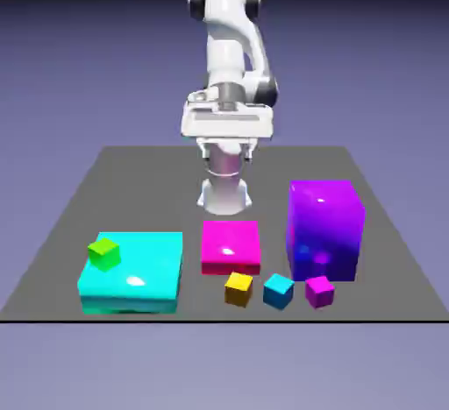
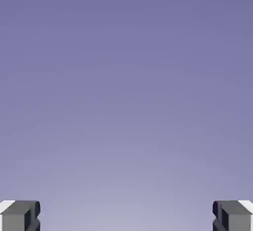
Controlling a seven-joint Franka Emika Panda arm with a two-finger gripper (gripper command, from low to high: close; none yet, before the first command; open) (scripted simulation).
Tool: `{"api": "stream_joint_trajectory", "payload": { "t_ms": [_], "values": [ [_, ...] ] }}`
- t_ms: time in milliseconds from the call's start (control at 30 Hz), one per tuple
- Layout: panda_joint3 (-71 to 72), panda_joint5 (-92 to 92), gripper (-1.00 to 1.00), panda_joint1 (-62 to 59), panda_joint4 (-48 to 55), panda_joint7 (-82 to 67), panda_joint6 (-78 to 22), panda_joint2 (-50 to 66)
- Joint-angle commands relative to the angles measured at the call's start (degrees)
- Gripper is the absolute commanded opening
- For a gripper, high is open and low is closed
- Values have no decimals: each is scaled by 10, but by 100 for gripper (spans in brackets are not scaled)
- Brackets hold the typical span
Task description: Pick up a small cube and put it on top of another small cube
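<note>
- I am holding my gripper [image 2: 126,217] spread wide with nothing between the fingers; the hand view is showing only plain backdrop and the two grey fingertips [image 2: 20,215].
- The small cubes are lying well below and ahead of my gripper: a yellow cube [image 1: 238,288], a blue cube [image 1: 279,290] and a purple cube [image 1: 319,291] in a row on the table [image 1: 61,224].
- A green cube [image 1: 103,252] is sitting on a flat cyan block [image 1: 140,272].
- I am judging these cubes light, rigid and glossy, perhaps a little slippery, so I am planning to grip two opposite flat faces at mid-height.
- A pink block [image 1: 231,244] and a tall violet block [image 1: 325,229] are standing just behind the row, shiny and sharp-edged.
</note>
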Motion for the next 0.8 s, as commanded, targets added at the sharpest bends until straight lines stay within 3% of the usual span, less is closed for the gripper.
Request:
{"api": "stream_joint_trajectory", "payload": {
  "t_ms": [0,767],
  "values": [
    [15,-5,0,-17,2,-14,6,21],
    [371,-120,0,-404,50,-344,147,498]
  ]
}}
